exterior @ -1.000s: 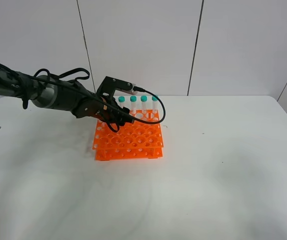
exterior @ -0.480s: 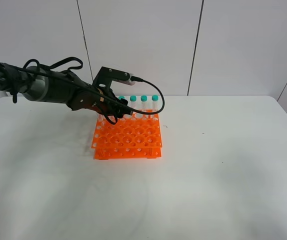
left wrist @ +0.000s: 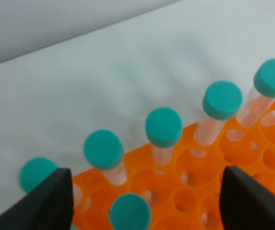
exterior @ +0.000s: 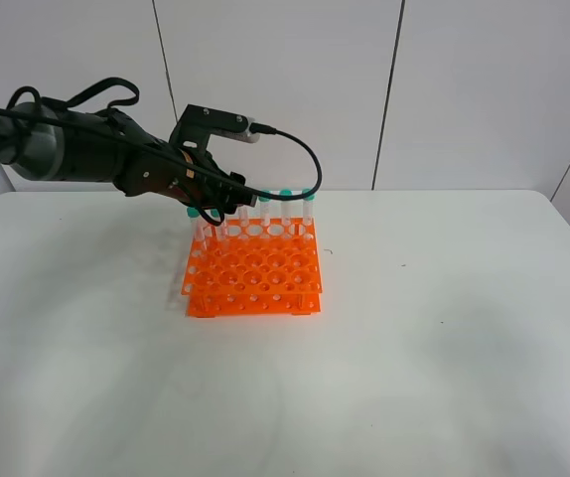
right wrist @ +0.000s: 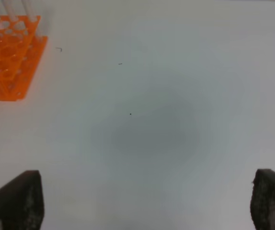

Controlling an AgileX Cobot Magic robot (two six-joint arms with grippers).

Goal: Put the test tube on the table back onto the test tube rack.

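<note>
The orange test tube rack [exterior: 255, 273] stands on the white table [exterior: 444, 328], left of centre. Several teal-capped tubes [left wrist: 164, 127] fill its back row. Two more test tubes stand in the second row, one seen in the left wrist view between my left gripper's fingers [left wrist: 49, 201] and touching neither. My left gripper [exterior: 213, 209] hovers open above the rack's back left corner. The right gripper [right wrist: 144, 201] is open over bare table, with the rack [right wrist: 8, 52] far off to one side. No tube lies on the table in any view.
A white panelled wall rises right behind the table's back edge. The left arm's black cable [exterior: 300, 164] loops above the rack's back row. The table's right edge and rounded corner [exterior: 563, 209] show at the far right.
My left gripper has risen from low over the rack, its jaws staying apart. The rack and its tubes have stayed put.
</note>
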